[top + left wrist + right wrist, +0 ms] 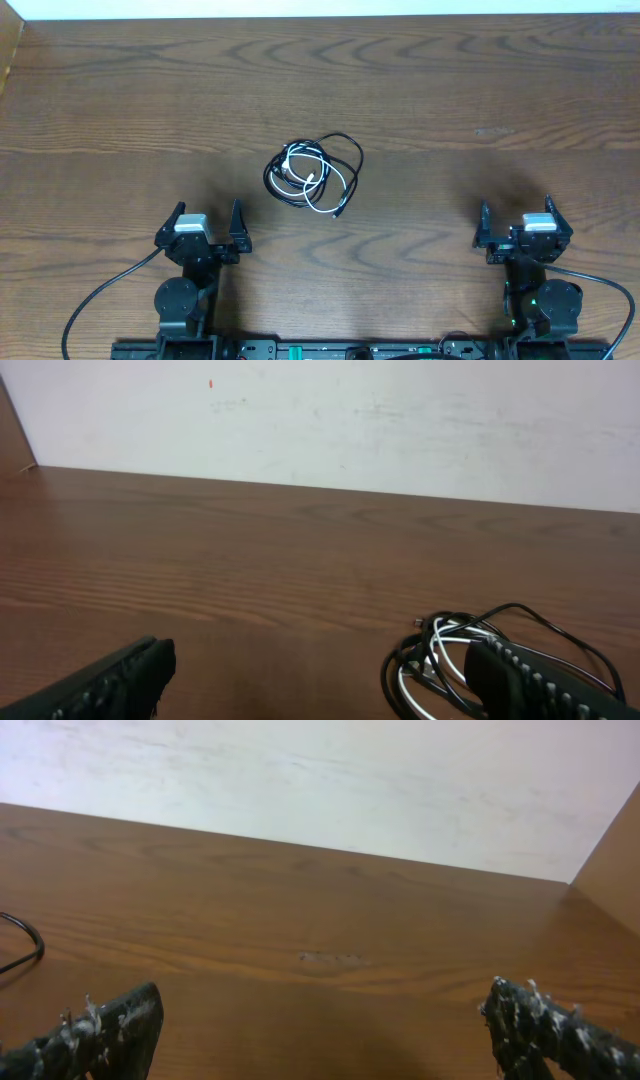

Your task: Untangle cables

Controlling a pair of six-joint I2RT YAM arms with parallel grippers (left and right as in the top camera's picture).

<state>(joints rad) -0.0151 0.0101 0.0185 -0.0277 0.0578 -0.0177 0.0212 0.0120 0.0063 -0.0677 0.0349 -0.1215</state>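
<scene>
A tangled bundle of thin cables (312,176), black loops wound with a white one, lies on the wooden table near the middle. In the left wrist view the bundle (450,660) lies at the lower right, partly behind my right finger. A black loop of it shows at the left edge of the right wrist view (25,945). My left gripper (209,218) is open and empty, below and left of the bundle. My right gripper (517,216) is open and empty, far to the bundle's right.
The wooden table (480,90) runs to a white wall at the back. A wooden side panel (10,55) stands at the far left and another at the right (610,850). Thick black arm wires (95,295) trail at the front edge.
</scene>
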